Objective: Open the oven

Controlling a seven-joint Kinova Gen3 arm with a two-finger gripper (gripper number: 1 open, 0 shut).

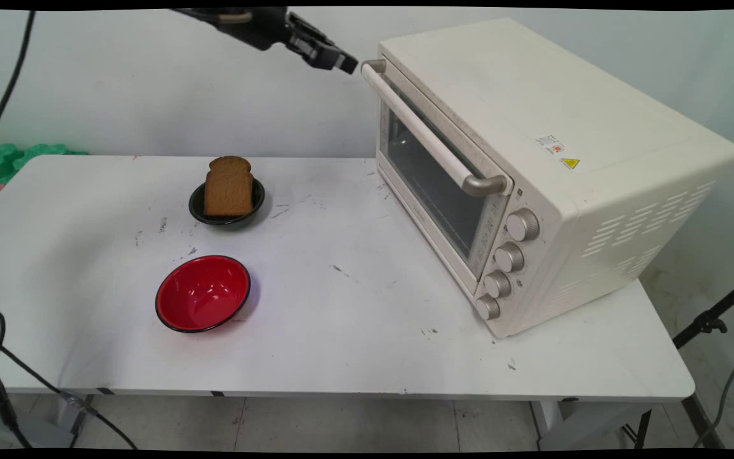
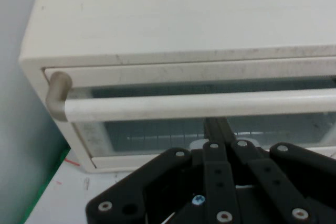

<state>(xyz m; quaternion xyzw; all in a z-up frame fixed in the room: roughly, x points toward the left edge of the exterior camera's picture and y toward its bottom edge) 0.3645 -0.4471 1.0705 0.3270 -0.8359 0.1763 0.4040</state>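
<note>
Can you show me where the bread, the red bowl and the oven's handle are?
bread (image 1: 229, 190), main view, on its brown face.
red bowl (image 1: 203, 293), main view, on its inside.
oven's handle (image 2: 199, 105), hand view, on the white bar.

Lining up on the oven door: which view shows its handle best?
The main view: the whole handle shows end to end, with the gripper at its far end. The hand view shows only that end, close up.

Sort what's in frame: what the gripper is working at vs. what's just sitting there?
At the gripper: toaster oven, its door handle.
Lying about: bread slice in a black bowl, red bowl, white table.
</note>
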